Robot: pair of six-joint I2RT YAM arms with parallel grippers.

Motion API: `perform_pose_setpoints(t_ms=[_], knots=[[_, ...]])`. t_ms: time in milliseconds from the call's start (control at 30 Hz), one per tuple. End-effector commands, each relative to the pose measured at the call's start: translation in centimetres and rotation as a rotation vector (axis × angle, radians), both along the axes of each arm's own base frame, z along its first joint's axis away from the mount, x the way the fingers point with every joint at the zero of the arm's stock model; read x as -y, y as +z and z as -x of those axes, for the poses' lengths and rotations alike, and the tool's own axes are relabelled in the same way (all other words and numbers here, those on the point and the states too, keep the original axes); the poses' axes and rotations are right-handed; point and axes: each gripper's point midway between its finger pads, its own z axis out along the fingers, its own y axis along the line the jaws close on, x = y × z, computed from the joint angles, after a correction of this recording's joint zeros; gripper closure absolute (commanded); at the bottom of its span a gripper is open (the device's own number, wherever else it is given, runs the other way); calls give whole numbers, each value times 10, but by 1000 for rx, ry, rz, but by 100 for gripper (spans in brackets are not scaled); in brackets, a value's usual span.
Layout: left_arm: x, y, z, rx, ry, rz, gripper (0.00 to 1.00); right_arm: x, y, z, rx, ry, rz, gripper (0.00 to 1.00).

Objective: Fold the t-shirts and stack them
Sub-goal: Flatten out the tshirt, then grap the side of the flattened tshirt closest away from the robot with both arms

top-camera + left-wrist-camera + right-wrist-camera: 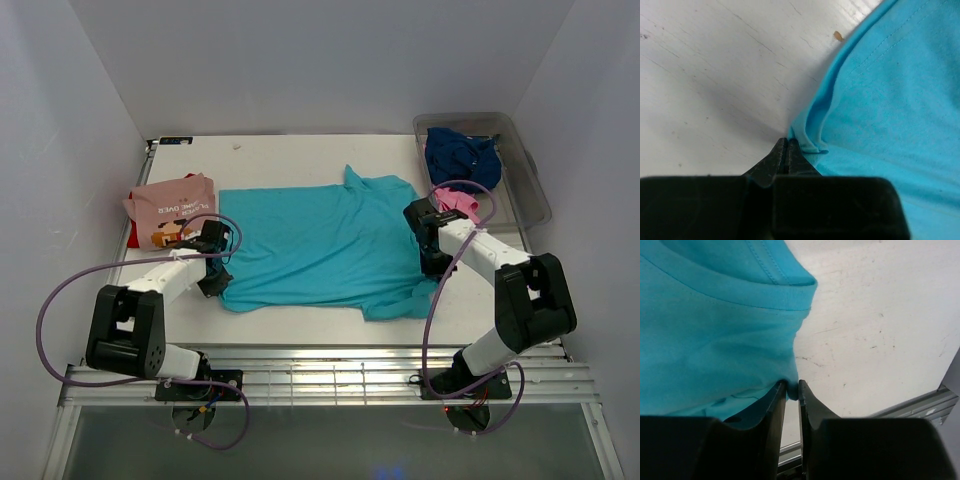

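Note:
A plain turquoise t-shirt [320, 245] lies spread flat in the middle of the table. My left gripper [212, 284] is at its near left corner. In the left wrist view the gripper [786, 143] is shut, with the shirt's hem [810, 135] pinched at its tips. My right gripper [432, 264] is at the shirt's right edge. In the right wrist view it [792, 388] is shut on a small fold of the turquoise cloth [715, 340]. A folded salmon-pink t-shirt [170, 203] with white lettering lies at the left on a red one [133, 236].
A clear grey plastic tub [527, 180] stands at the back right with a navy t-shirt [460, 155] in it. A bright pink t-shirt [458, 203] lies in the tub. Metal rails [330, 375] run along the table's near edge.

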Motion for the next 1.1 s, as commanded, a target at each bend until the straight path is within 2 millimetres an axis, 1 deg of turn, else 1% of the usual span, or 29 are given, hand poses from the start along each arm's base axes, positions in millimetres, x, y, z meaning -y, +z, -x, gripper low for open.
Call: perform_pose_setpoints(t_ms=[0, 200, 300, 400, 500, 533, 567, 600, 633, 667, 700, 733, 767, 833, 867, 900, 1000, 1033, 1067], knots=[[-20, 2, 3, -19, 14, -83, 100, 26, 4, 8, -43, -16, 113, 78], [-30, 9, -7, -13, 22, -80, 100, 35, 4, 7, -51, -55, 114, 76], [-31, 11, -10, -9, 16, -87, 100, 34, -1, 7, -71, -51, 110, 76], [-32, 10, -10, -16, 17, -81, 100, 34, -13, 13, -133, -45, 119, 75], [-29, 9, -12, -24, -8, -69, 100, 31, -16, 12, -144, -46, 105, 75], [-28, 10, -14, -20, -12, -61, 100, 29, -14, 10, -128, -44, 90, 75], [-23, 11, -17, -8, -21, -34, 100, 24, -2, 2, -75, -34, 58, 72], [-20, 13, -20, 4, -29, -21, 100, 18, 6, -3, -40, -17, 32, 69], [-18, 15, -22, 15, -32, -8, 100, 8, 13, -8, -12, 10, -26, 64], [-14, 19, -26, 38, -38, 9, 100, -2, 30, -15, 50, 36, -86, 55], [-13, 21, -28, 49, -47, 18, 98, -19, 33, -15, 52, 77, -181, 52], [-12, 22, -29, 51, -51, 21, 92, -28, 38, -16, 67, 109, -229, 49], [-11, 24, -31, 59, -56, 27, 89, -36, 40, -11, 62, 129, -275, 47], [-9, 27, -33, 63, -70, 37, 82, -52, 34, 1, 21, 157, -350, 47], [-8, 26, -32, 63, -71, 38, 81, -55, 29, 5, 5, 161, -366, 47], [-8, 25, -31, 60, -72, 42, 80, -59, 17, 19, -42, 167, -390, 47], [-6, 22, -27, 45, -77, 51, 80, -65, 2, 33, -80, 165, -421, 49], [-5, 19, -25, 33, -82, 60, 80, -69, -5, 45, -121, 164, -453, 49], [-4, 18, -24, 28, -86, 65, 79, -70, -8, 50, -139, 162, -458, 49]])
